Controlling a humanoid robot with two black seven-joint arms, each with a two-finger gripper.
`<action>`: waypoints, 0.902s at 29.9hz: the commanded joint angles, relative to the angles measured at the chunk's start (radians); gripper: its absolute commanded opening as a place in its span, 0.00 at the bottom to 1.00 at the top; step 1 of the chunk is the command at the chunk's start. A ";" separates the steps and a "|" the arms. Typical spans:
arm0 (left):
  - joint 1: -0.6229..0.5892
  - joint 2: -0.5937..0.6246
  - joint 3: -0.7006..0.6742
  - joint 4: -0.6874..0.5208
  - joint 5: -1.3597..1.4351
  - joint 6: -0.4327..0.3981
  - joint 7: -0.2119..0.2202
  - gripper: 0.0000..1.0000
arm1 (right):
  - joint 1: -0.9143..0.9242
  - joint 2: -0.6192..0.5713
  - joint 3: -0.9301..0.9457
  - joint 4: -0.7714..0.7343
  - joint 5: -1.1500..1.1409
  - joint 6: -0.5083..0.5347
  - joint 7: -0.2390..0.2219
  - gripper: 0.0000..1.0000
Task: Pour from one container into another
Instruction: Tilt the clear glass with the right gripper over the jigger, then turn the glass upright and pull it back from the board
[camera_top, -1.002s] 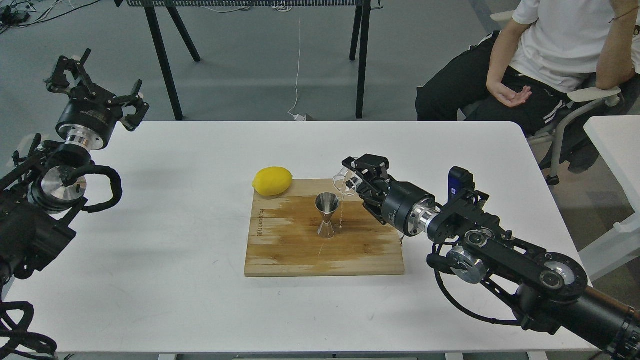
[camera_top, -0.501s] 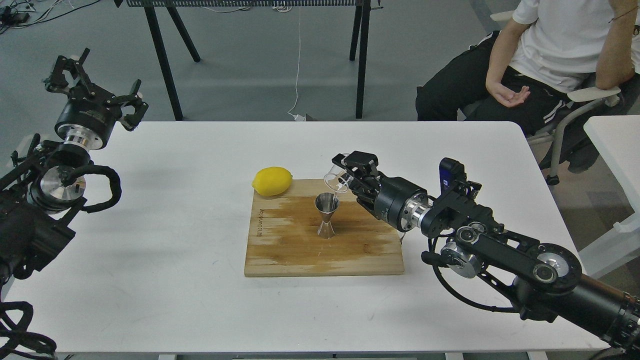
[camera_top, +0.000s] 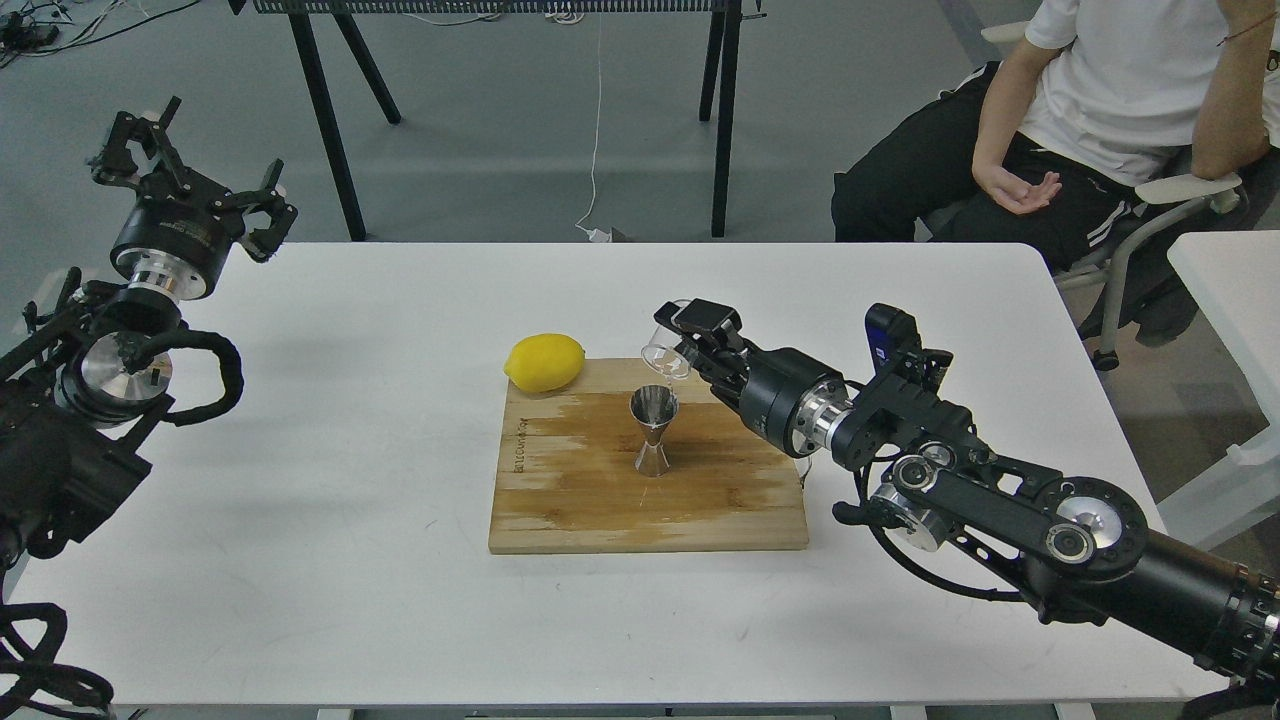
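Note:
A shiny steel jigger (camera_top: 653, 430) stands upright in the middle of a wooden cutting board (camera_top: 560, 500). Just above its rim, my right gripper (camera_top: 690, 345) is shut on a small clear glass cup (camera_top: 664, 349), which is tipped to the left with its mouth over the jigger's top. A thin clear stream seems to run from the cup into the jigger. My left gripper (camera_top: 185, 170) is open and holds nothing, raised beyond the table's far left corner.
A yellow lemon (camera_top: 545, 362) lies at the board's far left corner. The board sits on a white table (camera_top: 350, 450). A seated person (camera_top: 1090, 110) is beyond the table's far right corner, and black table legs (camera_top: 325, 120) stand behind.
My right gripper has carried the tilted cup leftward, from right of the jigger to directly above its rim. The left arm has not moved.

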 joint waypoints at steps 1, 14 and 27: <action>0.000 0.000 0.000 0.000 0.000 0.000 -0.001 1.00 | 0.001 -0.002 -0.008 0.002 -0.036 -0.003 0.022 0.37; 0.000 0.002 0.000 0.000 0.000 0.000 0.000 1.00 | 0.018 -0.007 -0.072 0.000 -0.169 -0.046 0.080 0.36; 0.002 0.006 0.000 0.000 0.000 0.002 0.000 1.00 | 0.034 -0.040 -0.111 0.000 -0.221 -0.083 0.136 0.36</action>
